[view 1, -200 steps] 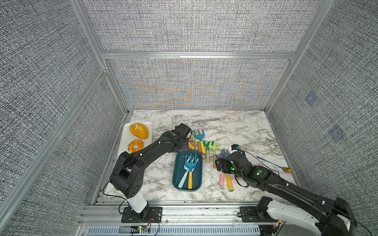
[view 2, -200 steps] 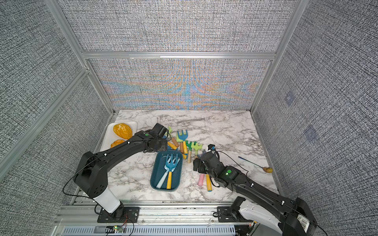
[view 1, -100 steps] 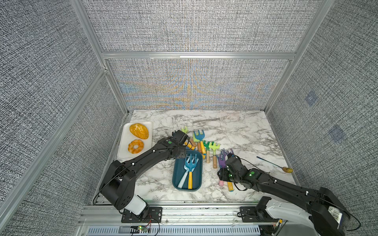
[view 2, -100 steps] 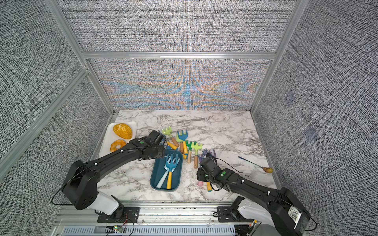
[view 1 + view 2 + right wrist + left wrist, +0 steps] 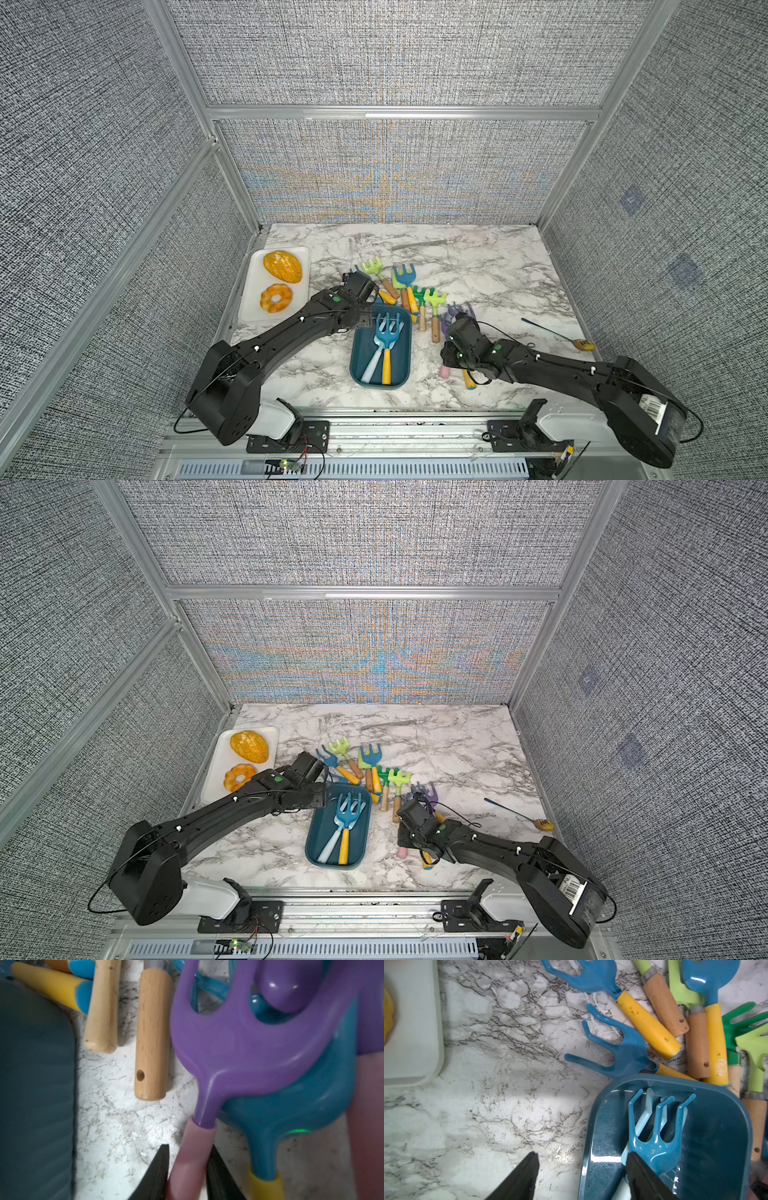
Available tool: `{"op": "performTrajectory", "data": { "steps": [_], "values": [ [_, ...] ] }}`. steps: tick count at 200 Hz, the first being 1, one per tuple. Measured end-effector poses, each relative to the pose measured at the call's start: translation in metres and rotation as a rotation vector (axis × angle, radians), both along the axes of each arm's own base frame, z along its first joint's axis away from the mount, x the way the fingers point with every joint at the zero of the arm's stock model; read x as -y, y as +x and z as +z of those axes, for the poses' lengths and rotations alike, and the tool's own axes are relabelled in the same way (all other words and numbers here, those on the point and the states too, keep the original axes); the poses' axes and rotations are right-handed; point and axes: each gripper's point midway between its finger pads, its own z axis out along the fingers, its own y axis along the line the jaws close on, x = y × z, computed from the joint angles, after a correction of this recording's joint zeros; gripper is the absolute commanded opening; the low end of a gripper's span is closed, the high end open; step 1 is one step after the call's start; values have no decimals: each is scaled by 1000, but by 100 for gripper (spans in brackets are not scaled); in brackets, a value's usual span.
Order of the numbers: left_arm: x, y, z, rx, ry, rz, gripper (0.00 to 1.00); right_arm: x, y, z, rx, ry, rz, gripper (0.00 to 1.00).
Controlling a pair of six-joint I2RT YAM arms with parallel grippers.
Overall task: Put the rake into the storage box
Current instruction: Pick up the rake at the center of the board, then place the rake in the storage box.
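Over the marble surface [image 5: 478,266], the big change in the last second was in the two arms. The left arm had drawn back from the pile [image 5: 409,286] of loose rakes at the far side and hung over the far-left corner of the box [image 5: 402,361]. The left gripper [image 5: 582,1154] was spread apart and empty, with one finger above the box and the other above bare marble.

The right arm had dropped low, just right of the box. The right gripper [image 5: 189,1147], wide a second before, had closed in on the pink handle of the purple rake [image 5: 239,1043], a finger on each side of it. That rake lay on the surface just right of the box, its head across a teal rake [image 5: 301,1109], and looked not yet lifted. Two rakes [image 5: 386,345] already lay inside the box. I judged the grasp only just made, with the lift and the carry left into the box yet to come.

As for writing, a barcode label [image 5: 650,405] sat at the near end of the right arm, too small to read. A faint white script mark [image 5: 721,1067] on one yellow handle was also illegible.
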Motion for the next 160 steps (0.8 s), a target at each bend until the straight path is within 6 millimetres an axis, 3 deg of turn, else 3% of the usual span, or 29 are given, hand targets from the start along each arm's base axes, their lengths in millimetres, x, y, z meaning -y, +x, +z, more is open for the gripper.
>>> {"op": "performTrajectory", "data": {
  "steps": [21,65,108,160],
  "values": [
    [-5,-4,5,20,-5,4,72,-5,4,20,48,25,-3,14],
    [-17,-13,19,83,-29,14,72,-27,3,60,131,108,33,10],
    [-33,-25,27,144,-44,33,73,-83,-11,93,146,209,163,10],
    [-50,-34,34,208,-50,61,74,-151,-27,103,88,308,253,9]
  ]
}}
